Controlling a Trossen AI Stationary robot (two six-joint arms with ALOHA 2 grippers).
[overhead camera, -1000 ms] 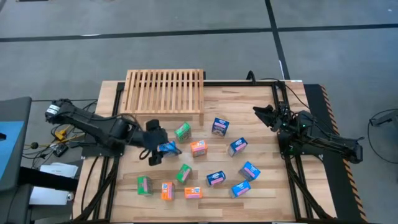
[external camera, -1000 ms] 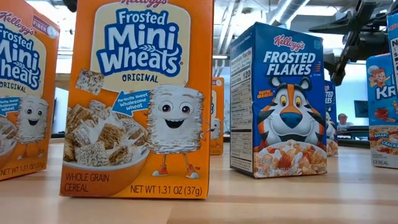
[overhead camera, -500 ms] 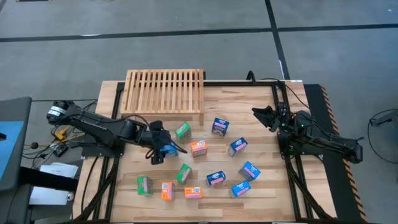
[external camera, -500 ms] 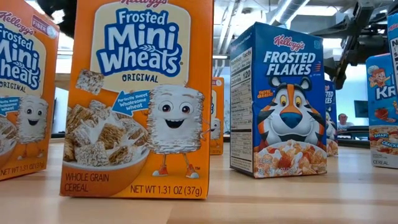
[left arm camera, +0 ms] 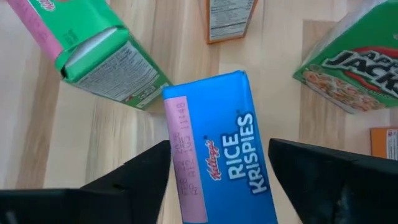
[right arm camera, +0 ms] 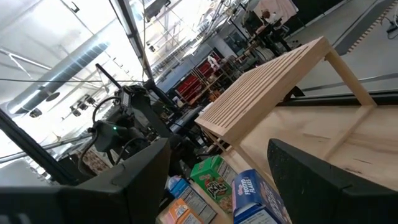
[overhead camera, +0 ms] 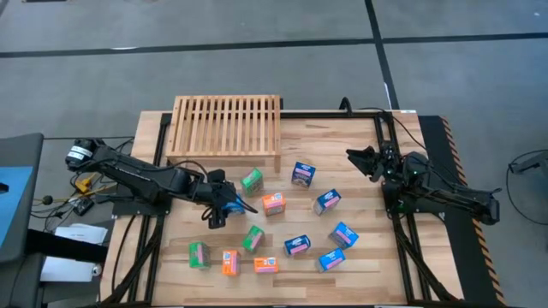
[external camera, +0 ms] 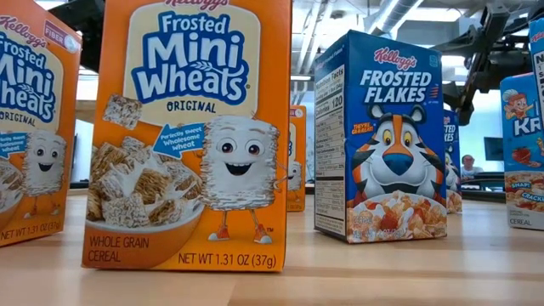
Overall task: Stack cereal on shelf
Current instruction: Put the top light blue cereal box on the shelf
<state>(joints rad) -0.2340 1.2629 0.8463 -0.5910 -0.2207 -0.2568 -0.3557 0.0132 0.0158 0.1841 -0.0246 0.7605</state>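
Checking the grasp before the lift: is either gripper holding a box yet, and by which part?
The left gripper straddles the blue Rice Krispies box across its long sides; contact cannot be told. The right gripper holds nothing.

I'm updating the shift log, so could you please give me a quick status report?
Left tool straddling blue Rice Krispies box, grip unconfirmed. Right tool open, waiting at table's right. Shelf bare. Green boxes crowd the pick.

Two matte-black jointed arms — left arm (overhead camera: 137,175), right arm (overhead camera: 437,188) — with black cables trailing beside them.
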